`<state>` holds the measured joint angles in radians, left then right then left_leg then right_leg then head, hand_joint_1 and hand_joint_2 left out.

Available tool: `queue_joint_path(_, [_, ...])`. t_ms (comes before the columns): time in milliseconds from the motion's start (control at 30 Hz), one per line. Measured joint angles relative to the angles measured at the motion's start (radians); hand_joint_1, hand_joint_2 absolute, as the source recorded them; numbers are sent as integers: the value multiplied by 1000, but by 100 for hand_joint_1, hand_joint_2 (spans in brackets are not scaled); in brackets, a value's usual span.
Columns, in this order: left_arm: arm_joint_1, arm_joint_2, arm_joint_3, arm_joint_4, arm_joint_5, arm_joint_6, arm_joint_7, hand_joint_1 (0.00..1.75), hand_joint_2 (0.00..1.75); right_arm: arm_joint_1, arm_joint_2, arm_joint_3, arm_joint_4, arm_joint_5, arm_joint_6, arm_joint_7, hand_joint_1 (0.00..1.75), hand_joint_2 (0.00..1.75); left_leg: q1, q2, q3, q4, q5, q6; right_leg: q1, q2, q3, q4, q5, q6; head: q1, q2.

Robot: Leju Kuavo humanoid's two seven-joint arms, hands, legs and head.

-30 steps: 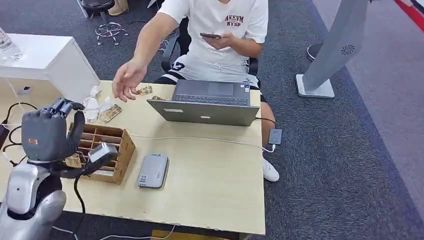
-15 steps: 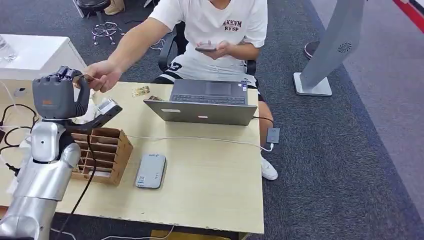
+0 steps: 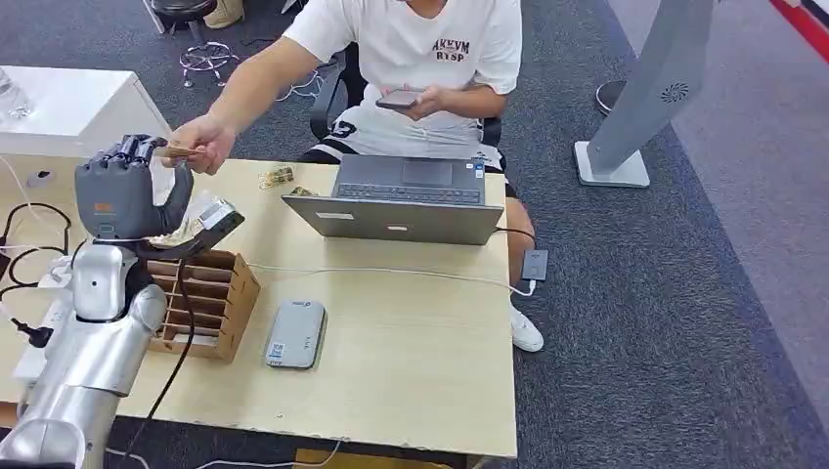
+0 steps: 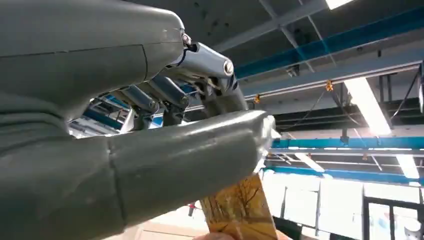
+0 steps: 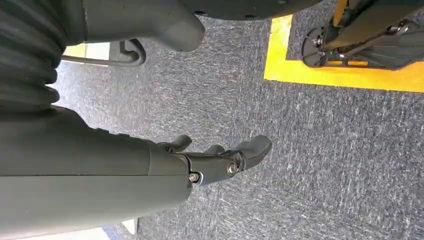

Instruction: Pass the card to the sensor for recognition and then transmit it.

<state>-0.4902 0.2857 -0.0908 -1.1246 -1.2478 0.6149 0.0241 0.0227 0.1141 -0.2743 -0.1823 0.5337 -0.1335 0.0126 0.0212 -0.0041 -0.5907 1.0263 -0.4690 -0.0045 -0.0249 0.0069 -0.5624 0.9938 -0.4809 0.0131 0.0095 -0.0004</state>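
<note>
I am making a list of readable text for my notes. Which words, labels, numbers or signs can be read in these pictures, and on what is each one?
"AKKVM" over "RYSP", the letters uncertain: on the person's white T-shirt.
Sticker on the laptop: too small to read.
Label on the grey device on the table: too small to read.
Orange mark on the back of the left hand: too blurred to read.
Card at the left hand: a picture, no readable text.

- Left arm (image 3: 93,342): silver rounded shell segments, lower left of the head view, with a black cable running alongside.
- Left hand (image 3: 122,191): dark grey casing bearing a small orange mark.
- Right hand (image 5: 150,165): grey ribbed cover, dark fingers, small screws at the knuckles.
</note>
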Motion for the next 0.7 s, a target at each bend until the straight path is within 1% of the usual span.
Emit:
queue_joint_path(133, [13,-7,0,-8,5,31,-18,0,0,1,-2,0,0,-5,0,0,0,175,0,0,0,0,0,0,0,0,0,0,0,0,0,0])
queue_joint_path(267, [51,-13,0,-44,35,60,-40,0,0,2,-3,0,0,4,-1,5,0,175,0,0,0,0,0,0,0,0,0,0,0,0,0,0])
queue_joint_path(367, [79,-15,0,-76,75,69,-71,0,0,2,-3,0,0,6,-3,5,0,175,0,0,0,0,0,0,0,0,0,0,0,0,0,0])
queue_joint_path(400, [92,-17,0,-88,114,69,-95,0,0,2,-3,0,0,6,-5,5,0,175,0,0,0,0,0,0,0,0,0,0,0,0,0,0])
queue_joint_path(433, [110,-19,1,-106,193,64,-140,0,0,2,-3,0,0,3,-7,3,0,175,0,0,0,0,0,0,0,0,0,0,0,0,0,0])
queue_joint_path(467, [137,-24,3,-134,323,46,-208,0,0,3,-3,0,0,-2,-13,-1,0,175,0,1,0,0,-1,0,0,1,0,0,0,0,0,0])
queue_joint_path(500, [175,-32,12,-180,517,3,-302,0,0,4,-2,-2,0,-13,-19,-6,0,175,0,2,0,0,-1,1,0,2,0,0,0,0,0,0])
queue_joint_path(533, [221,-40,24,-222,690,-57,-376,0,175,5,-1,-3,0,-23,-24,-11,0,175,0,4,0,0,-2,1,0,3,1,0,-1,0,0,0])
queue_joint_path(600, [362,-63,73,-338,1074,-238,-523,0,175,14,5,-15,0,-44,-41,-25,0,175,0,10,3,-1,-7,0,-1,10,1,0,-2,0,0,0])
queue_joint_path(633, [427,-76,102,-387,1201,-302,-573,0,175,18,7,-23,0,-52,-49,-30,0,175,0,12,2,-1,-7,0,0,12,1,0,-3,0,-2,0])
queue_joint_path(667, [502,-98,148,-438,1319,-407,-619,0,175,25,11,-31,2,-59,-58,-36,0,175,0,12,3,-1,-9,0,0,13,0,0,-4,1,-2,0])
queue_joint_path(700, [569,-121,201,-481,1402,-515,-638,0,175,31,16,-37,3,-63,-65,-38,0,175,0,12,2,-1,-9,0,-1,13,1,0,-5,1,-2,0])
